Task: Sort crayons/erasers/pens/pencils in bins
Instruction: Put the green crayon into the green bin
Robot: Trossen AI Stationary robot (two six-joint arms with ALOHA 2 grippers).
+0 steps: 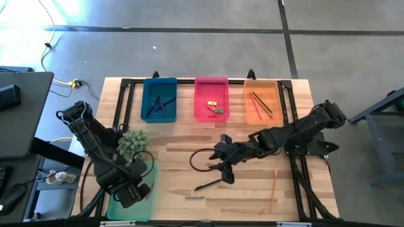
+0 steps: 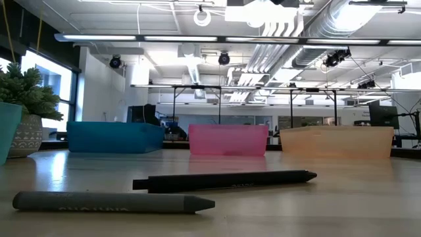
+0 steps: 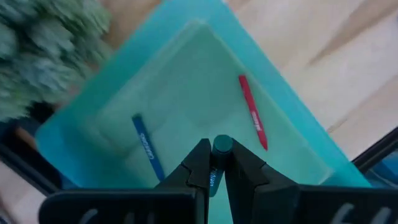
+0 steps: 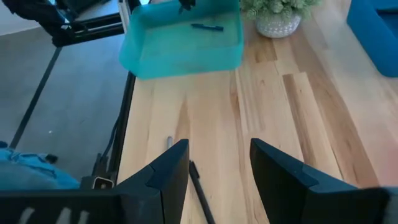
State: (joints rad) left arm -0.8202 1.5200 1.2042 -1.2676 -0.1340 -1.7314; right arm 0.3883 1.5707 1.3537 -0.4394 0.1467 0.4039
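Over the translucent light green bin (image 3: 186, 81) at the desk's near left, the left end effector (image 3: 216, 163) pinches a teal crayon (image 3: 221, 145) above a red and a blue one (both slim, paper-wrapped), while the right end effector (image 4: 219, 165) hangs partly open and empty above a slender black pen (image 1: 208, 185) on the pale wood planks.

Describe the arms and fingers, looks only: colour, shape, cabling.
Both arms are dark, near-black, built of chunky jointed segments. A black cable loop shows beside the right gripper. The right wrist view shows broad, wedge-shaped matte black fingers. The left gripper has narrower, tapering black fingers. Small white markings visible on the finger bases.
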